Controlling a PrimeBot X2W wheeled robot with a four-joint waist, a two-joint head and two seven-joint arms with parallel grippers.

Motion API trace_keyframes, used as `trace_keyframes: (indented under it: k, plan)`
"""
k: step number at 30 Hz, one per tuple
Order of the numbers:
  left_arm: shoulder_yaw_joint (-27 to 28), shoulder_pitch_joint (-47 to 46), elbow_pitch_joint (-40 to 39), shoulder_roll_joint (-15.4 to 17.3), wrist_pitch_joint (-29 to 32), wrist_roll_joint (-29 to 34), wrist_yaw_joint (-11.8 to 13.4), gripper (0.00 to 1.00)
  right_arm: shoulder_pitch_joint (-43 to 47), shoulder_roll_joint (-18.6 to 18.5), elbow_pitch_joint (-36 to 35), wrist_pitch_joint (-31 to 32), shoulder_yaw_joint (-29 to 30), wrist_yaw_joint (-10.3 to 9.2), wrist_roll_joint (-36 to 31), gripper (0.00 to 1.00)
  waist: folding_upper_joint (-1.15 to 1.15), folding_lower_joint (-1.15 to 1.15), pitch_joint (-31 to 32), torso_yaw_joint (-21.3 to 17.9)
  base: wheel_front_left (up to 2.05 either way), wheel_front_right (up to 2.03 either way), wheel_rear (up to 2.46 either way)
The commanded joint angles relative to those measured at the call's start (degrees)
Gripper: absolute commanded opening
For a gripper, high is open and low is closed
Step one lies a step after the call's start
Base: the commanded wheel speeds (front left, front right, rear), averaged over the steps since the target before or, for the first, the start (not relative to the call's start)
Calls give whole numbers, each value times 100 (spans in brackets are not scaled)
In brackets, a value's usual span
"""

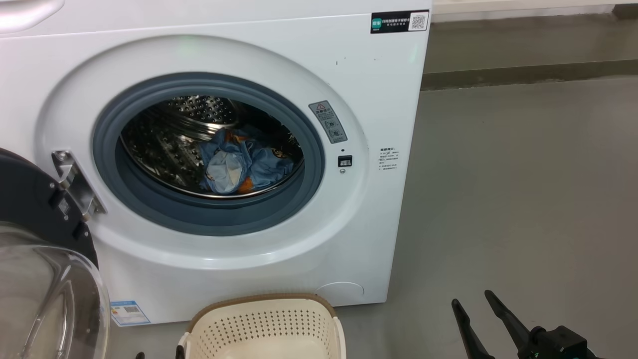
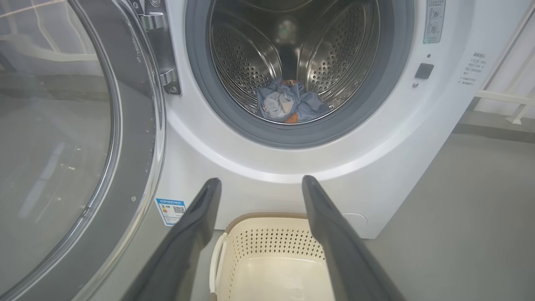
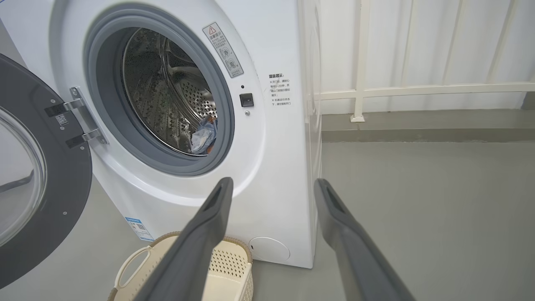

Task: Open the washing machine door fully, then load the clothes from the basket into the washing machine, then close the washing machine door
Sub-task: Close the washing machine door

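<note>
The washing machine [image 1: 349, 75] stands with its door [image 1: 35, 249] swung wide open to the left; the door [image 2: 62, 146] and the door [image 3: 37, 175] show in both wrist views too. The clothes [image 1: 244, 162], light blue with a cream piece, lie inside the drum; they show as clothes [image 2: 288, 104] and clothes [image 3: 205, 138]. The basket [image 1: 264, 304] sits on the floor before the machine with nothing in it, also basket [image 2: 271, 238] and basket [image 3: 234, 263]. My right gripper [image 1: 471, 299] is open at lower right, right of the basket. My left gripper [image 2: 261, 182] hangs open above the basket; my right gripper [image 3: 271, 184] holds nothing.
Grey floor [image 1: 523, 199] stretches to the right of the machine. A white railing [image 3: 418, 90] runs along the wall behind. The open door takes up the room at the left of the machine.
</note>
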State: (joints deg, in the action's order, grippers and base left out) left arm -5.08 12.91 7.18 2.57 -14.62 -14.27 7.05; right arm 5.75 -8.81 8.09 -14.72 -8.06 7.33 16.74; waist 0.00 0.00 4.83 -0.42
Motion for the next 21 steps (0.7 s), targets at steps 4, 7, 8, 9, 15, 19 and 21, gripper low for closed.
trace_keyframes:
  k: [4, 7, 8, 9, 15, 19, 21]
  plan:
    - [181, -312, -35, 31, -38, 50, -45, 100, -231, -81, -95, -28, -178, 16, -9, 100, 0, 0, 22, 43, 0, 0, 0]
    - [172, -381, 28, 31, -38, 60, -72, 100, -222, -74, -68, -28, -208, 16, 7, 100, 0, 0, 30, 57, 0, 0, 0]
    - [174, -400, 51, 31, -38, 65, -82, 100, -222, -72, -59, -28, -224, 16, 10, 100, 0, 0, 32, 55, 0, 0, 0]
    - [178, -417, 73, 31, -38, 70, -89, 100, -223, -69, -53, -28, -238, 16, 11, 100, 0, 0, 34, 52, 0, 0, 0]
    - [180, -488, 162, 31, -38, 76, -109, 100, -256, -77, -24, -28, -299, 16, 36, 100, 0, 0, 34, 11, 0, 0, 0]
    - [147, -513, 174, 31, -38, 73, -104, 100, -262, -84, -16, -28, -307, 16, 39, 100, 0, 0, 28, 0, 0, 0, 0]
    - [140, -521, 177, 31, -38, 73, -101, 100, -262, -86, -16, -28, -314, 16, 42, 100, 0, 0, 24, -3, 0, 0, 0]
